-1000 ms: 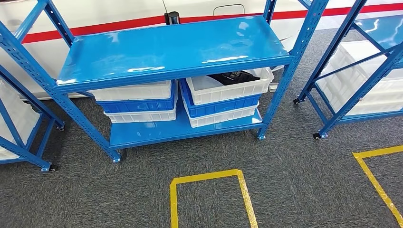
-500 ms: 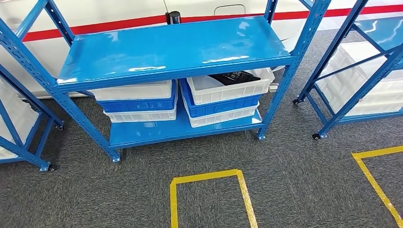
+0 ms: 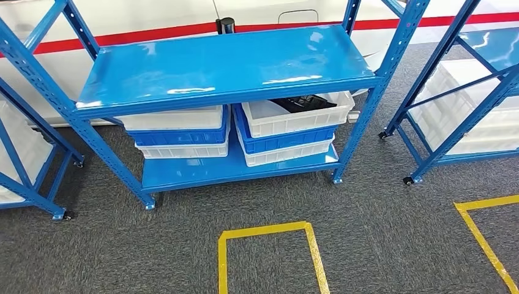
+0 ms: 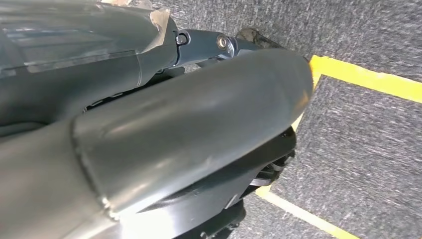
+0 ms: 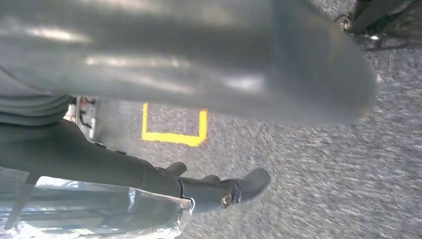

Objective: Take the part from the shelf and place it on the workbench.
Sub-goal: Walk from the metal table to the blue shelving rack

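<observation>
Head view: the part [image 3: 304, 102], a black piece, is seen lying in the top white bin [image 3: 294, 116] on the right of the lower level of the blue shelf [image 3: 226, 61]. That bin is stacked on a blue bin [image 3: 281, 139] and another white one. Most of the part is hidden by the shelf's upper deck and the bin's rim, so its shape cannot be made out.

A rigid moulded or ribbed piece is suggested by what little shows, probably light and stiff rather than fragile; that is a guess. A hold would best be taken across its upper edge from the front, once it can be seen.

Access is the trouble: the deck overhangs the bin closely, and the front post [image 3: 373, 98] stands just beside the bin's right end. A low, forward reach would be needed. A second bin stack [image 3: 177, 131] sits to the left, more racks stand on either side, and yellow tape [image 3: 269, 229] marks the carpet in front.

Left hand [image 4: 199, 114] and right hand [image 5: 209, 189] are seen hanging over the carpet, nothing held; the right hand's fingers appear loosely extended, while the spread of the left cannot be told.
</observation>
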Tool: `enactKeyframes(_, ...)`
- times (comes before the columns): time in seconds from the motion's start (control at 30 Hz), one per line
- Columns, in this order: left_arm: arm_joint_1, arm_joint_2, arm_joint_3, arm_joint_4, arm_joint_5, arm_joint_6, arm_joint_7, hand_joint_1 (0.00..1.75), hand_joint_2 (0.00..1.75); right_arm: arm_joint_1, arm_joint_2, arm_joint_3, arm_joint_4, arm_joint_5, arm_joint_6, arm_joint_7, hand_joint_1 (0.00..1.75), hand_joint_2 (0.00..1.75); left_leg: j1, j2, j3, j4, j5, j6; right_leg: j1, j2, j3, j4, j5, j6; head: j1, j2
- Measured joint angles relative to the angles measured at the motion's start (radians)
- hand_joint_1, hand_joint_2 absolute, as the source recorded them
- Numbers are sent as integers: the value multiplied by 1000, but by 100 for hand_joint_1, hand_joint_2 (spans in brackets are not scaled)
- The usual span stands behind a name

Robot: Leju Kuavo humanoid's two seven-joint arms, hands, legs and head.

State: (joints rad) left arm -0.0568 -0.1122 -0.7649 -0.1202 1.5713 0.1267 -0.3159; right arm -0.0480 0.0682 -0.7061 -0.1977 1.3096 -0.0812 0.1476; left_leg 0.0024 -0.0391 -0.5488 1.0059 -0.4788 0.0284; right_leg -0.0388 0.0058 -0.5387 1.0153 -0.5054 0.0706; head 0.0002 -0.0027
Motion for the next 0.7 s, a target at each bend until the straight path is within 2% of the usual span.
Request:
enactKeyframes(0.07, 0, 2, 0, 0, 0, 0, 0, 0, 0, -1, 1, 0, 0, 0, 0, 0, 0, 0, 2, 1, -1, 3, -4, -5, 1, 0, 3, 1, 2, -22, -2, 0)
enactKeyframes(0.13, 0, 3, 0, 0, 0, 0, -1, 0, 0, -1, 1, 0, 0, 1, 0, 0, 0, 0, 7, 12, -15, 38, -26, -11, 0, -2, 7, 1, 4, -35, -4, 0)
enactKeyframes(0.17, 0, 3, 0, 0, 0, 0, -1, 0, 0, -1, 1, 0, 0, 1, 0, 0, 0, 0, 8, 19, -37, 86, -52, -15, 1, -4, 8, 0, 4, -41, -5, 0)
enactKeyframes(0.23, -2, 3, 0, 0, 0, 0, -2, 0, 0, 1, 1, 0, 0, 3, 0, 0, 0, 0, 8, 29, -107, 224, -116, -21, 6, -8, 9, 0, 1, -49, -7, 0)
enactKeyframes(0.27, -1, 4, 0, 0, 0, 0, -2, 0, 0, 2, 0, 0, 0, 4, 0, 0, 0, 0, 8, 30, -138, 279, -132, -21, 8, -10, 9, 0, -1, -51, -6, 0)
enactKeyframes(0.3, -1, 4, 0, 0, 0, 0, -2, 0, 0, 3, 0, 0, 0, 4, 0, 0, 0, 0, 8, 31, -154, 302, -128, -19, 10, -11, 11, 0, -3, -54, -7, 0)
enactKeyframes(0.33, 0, 4, 0, 0, 0, 0, -2, 0, 0, 3, 0, 0, 0, 5, 0, 0, 0, 0, 8, 32, -149, 283, -103, -15, 11, -11, 14, 1, -5, -56, -7, 0)
enactKeyframes(0.4, 3, 4, 0, 0, 0, 0, -2, 0, 0, 2, 1, 0, 0, 7, 0, 0, 0, 0, 6, 34, -93, 151, -26, -1, 14, -11, 21, 0, -10, -58, -7, 0)
enactKeyframes(0.43, 3, 5, 0, 0, 0, 1, -2, 0, 0, 2, 2, 0, 0, 7, 0, 0, 0, 0, 3, 36, -64, 87, 0, 6, 17, -10, 22, 0, -13, -56, -6, 0)
enactKeyframes(0.47, 3, 5, 0, 0, 0, 0, -2, 0, 0, 2, 2, 0, 0, 7, 0, 0, 0, 0, 0, 38, -46, 44, 12, 11, 19, -11, 22, 0, -17, -52, -6, 0)
enactKeyframes(0.53, 3, 6, 0, 0, 0, 0, -2, 0, 0, 2, 2, 0, 0, 7, 0, 0, 0, 0, -9, 38, -39, 24, 8, 15, 21, -13, 19, -4, -21, -42, -6, 0)
enactKeyframes(0.6, 3, 4, 0, 0, 0, -1, -2, 0, 0, 0, 2, 0, 0, 7, 0, 0, 0, 0, -9, 34, -29, 9, 11, 22, 21, -16, 22, -1, -26, -32, -5, 0)
enactKeyframes(0.67, 3, 1, 0, 0, 0, -1, -2, 0, 0, -2, 3, 0, 0, 7, 0, 0, 0, 0, -4, 34, -13, -8, 16, 32, 22, -15, 0, 58, -57, -31, -4, 0)
enactKeyframes(0.7, 3, 0, 0, 0, 0, -1, -2, 0, 0, -2, 3, 0, 0, 8, 0, 0, 0, 0, -4, 34, -8, -12, 15, 35, 21, -13, -32, 118, -83, -34, -3, 0)
